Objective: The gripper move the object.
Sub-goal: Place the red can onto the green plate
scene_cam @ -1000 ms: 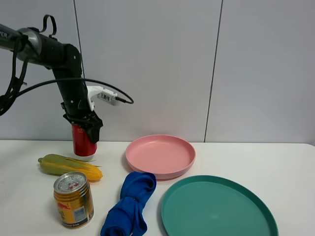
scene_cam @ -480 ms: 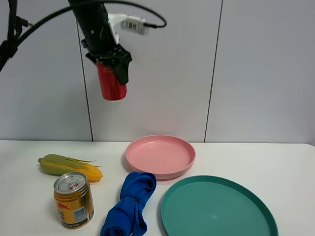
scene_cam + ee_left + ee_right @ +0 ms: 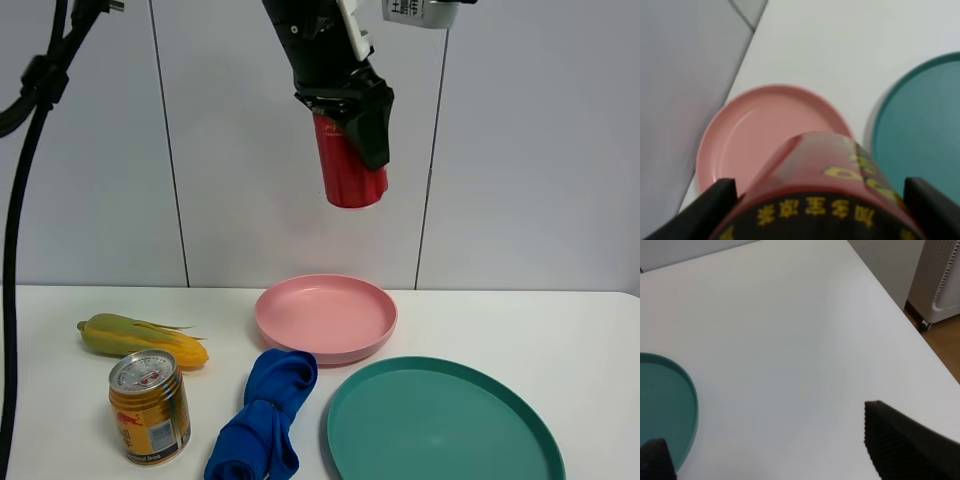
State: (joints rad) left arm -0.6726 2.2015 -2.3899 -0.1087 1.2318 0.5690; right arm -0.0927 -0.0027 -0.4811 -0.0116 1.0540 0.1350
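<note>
Exterior high view shows the left gripper (image 3: 350,125) high above the table (image 3: 570,330), its black jaws clamped on the upper part of the red can (image 3: 350,170), which hangs in the air base down and slightly tilted, roughly over the pink plate (image 3: 300,312). A second ago the can stood on the table behind the corn cob (image 3: 140,338) with the jaws already on it; half a second ago it was lifted clear on the left side; now it has travelled to the right at much the same height. That suggests the lift is done and the carry is well under way, with the pink plate or the teal plate (image 3: 440,420) the likely place to set it down, though which one cannot be told. The left wrist view agrees, with both plates below the held can. The gold can (image 3: 150,405), the corn cob and the blue cloth (image 3: 265,415) lie where they were. The right gripper (image 3: 780,450) holds its fingers wide apart, empty, over bare table beside the teal plate.
</note>
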